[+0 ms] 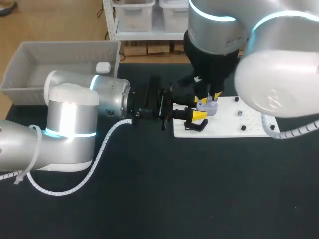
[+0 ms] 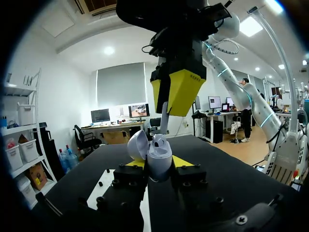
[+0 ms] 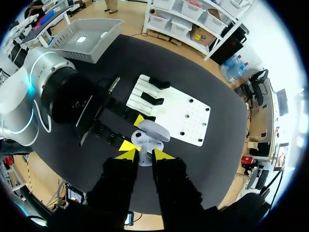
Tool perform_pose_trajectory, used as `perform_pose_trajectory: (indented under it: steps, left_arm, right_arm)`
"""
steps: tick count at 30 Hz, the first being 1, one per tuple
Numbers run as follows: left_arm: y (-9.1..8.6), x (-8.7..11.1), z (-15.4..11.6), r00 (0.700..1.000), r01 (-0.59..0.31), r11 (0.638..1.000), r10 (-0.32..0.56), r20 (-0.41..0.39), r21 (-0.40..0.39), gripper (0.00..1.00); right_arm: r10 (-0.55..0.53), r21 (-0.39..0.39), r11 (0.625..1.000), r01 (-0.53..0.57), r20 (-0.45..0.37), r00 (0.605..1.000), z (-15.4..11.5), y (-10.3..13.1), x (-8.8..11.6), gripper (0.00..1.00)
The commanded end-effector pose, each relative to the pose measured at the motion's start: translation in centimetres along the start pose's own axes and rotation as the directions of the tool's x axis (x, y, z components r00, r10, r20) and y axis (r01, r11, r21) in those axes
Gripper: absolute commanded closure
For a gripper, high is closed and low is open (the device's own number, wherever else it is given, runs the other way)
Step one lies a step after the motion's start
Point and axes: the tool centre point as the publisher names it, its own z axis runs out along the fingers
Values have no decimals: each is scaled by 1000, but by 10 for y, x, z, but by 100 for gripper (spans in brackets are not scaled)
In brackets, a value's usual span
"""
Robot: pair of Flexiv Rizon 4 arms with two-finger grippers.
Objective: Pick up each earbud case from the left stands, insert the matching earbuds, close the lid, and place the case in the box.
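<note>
Black-topped table point(image 1: 149, 199). Light wooden floor point(image 1: 50, 25) beyond. White shelving unit point(image 1: 110, 22) holding storage bins point(image 1: 134, 12). White walls point(image 2: 58, 82); grey roller blind point(image 2: 120, 84) over window; ceiling lights point(image 2: 109, 50) lit.

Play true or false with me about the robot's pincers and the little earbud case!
1. The left pincer is holding the earbud case. True.
2. The case's lid is shut. False: it stands open, tipped back from the case.
3. The right pincer is just above the case. True.
4. The grey box has nothing in it. False: a small white object lies in one corner.
</note>
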Motion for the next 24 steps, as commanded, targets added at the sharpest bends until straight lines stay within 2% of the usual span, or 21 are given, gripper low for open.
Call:
perform_pose_trajectory:
  steps: [1, 24]
  left_arm:
    - [-2, 1, 0, 1000, -3, 1000, 3, 2, -6, 100]
    - [-2, 1, 0, 1000, -3, 1000, 3, 2, -6, 100]
  right_arm:
    - [6, 4, 1000, -6, -28, 1000, 3, 1, -7, 100]
    - [-17, -8, 1000, 16, -43, 999, 8, 11, -5, 100]
